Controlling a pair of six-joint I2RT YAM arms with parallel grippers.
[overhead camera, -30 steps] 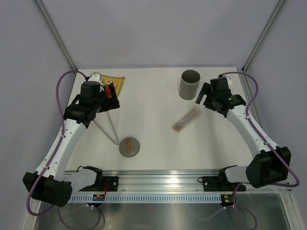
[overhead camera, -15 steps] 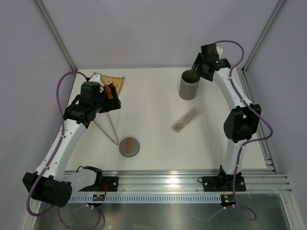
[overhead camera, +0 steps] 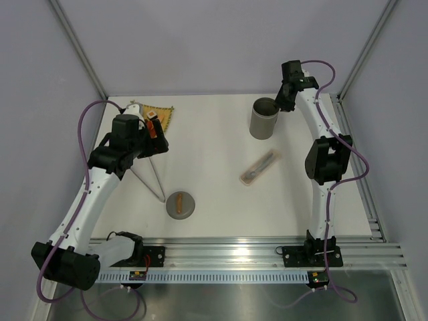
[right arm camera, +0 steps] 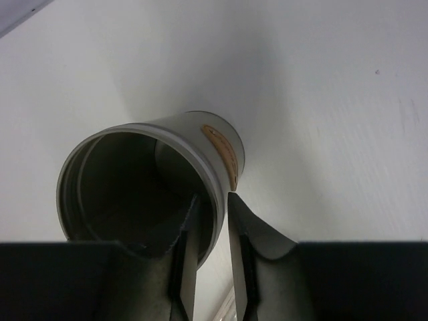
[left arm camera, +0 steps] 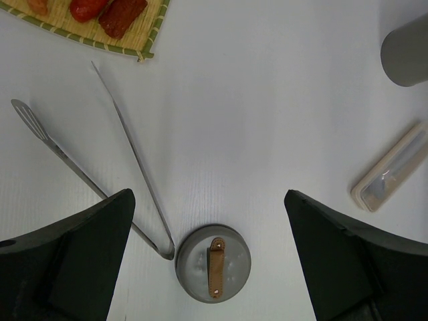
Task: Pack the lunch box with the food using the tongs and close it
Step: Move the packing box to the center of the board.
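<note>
- R gripper (right arm camera: 212, 200): jaws closing around box (overhead camera: 263, 120) rim, one finger inside, one outside. Box is upright at back right of table (overhead camera: 214, 134), mouth open, no food seen inside.
- Risk: grip will be on a thin wall at one edge only. Any pull or lift could tip or swing the box, and a sideways tug could drag it.
- Risk: the finger inside takes up mouth space. Tongs coming in w/ a piece could hit it & drop the piece outside.
- L gripper (left arm camera: 207, 197): jaws wide apart, holding nothing, hovering above tongs (left arm camera: 130, 150). Tongs lie flat in a V, tips toward mat (left arm camera: 150, 40). Their joint is touching or just beside lid (left arm camera: 214, 264); can't tell which.
- Risk: tongs are thin & flat on the table, so pads may scrape the surface or catch only one arm. Smooth metal could twist out of the pinch. Nudging the joint may shove the lid.
- Food (left arm camera: 107, 10) sits on the mat at back left, well apart from the box. That's a long carry, & small pieces could slip out en route, esp. if squeeze isn't steady.
- Case (left arm camera: 394, 170) lies between lid & box, so a low pass could knock it.
- Lid is off, near the front, so a bump could slide it farther from reach.
</note>
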